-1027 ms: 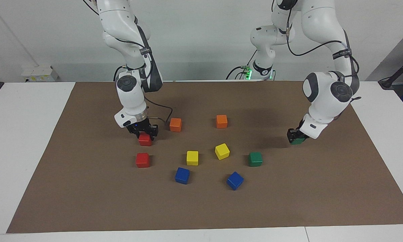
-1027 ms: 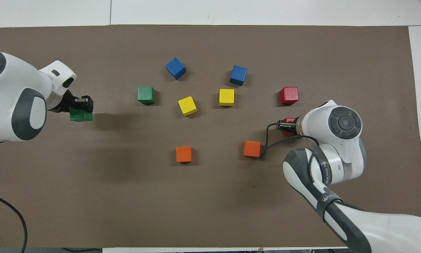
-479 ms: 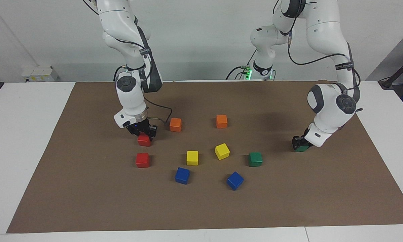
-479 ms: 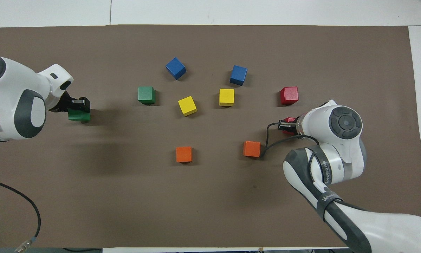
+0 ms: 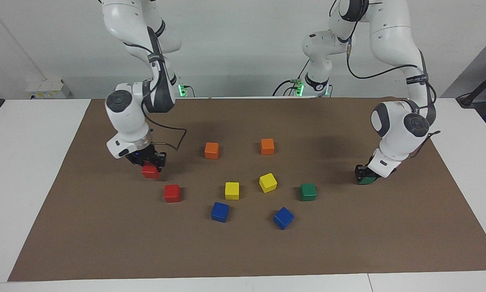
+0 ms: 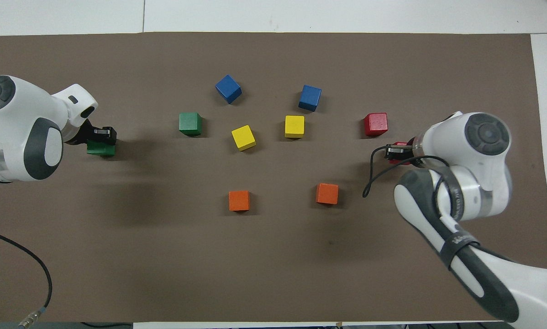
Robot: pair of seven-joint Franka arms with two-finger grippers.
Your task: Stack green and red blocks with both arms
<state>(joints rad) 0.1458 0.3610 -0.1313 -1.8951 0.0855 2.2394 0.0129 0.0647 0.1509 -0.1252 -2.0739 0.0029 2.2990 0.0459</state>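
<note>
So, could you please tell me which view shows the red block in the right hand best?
The facing view: the red block shows nearly whole beneath the right hand, apart from the other red block. In the overhead view the wrist hides most of it, leaving a red sliver.

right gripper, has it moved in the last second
Yes. The right gripper, shut on a red block, has shifted away from the orange block, toward the right arm's end of the table.

bright even light, soft shadows, right arm (image 6: pixel 460 183) perhaps motion-blurred
</note>
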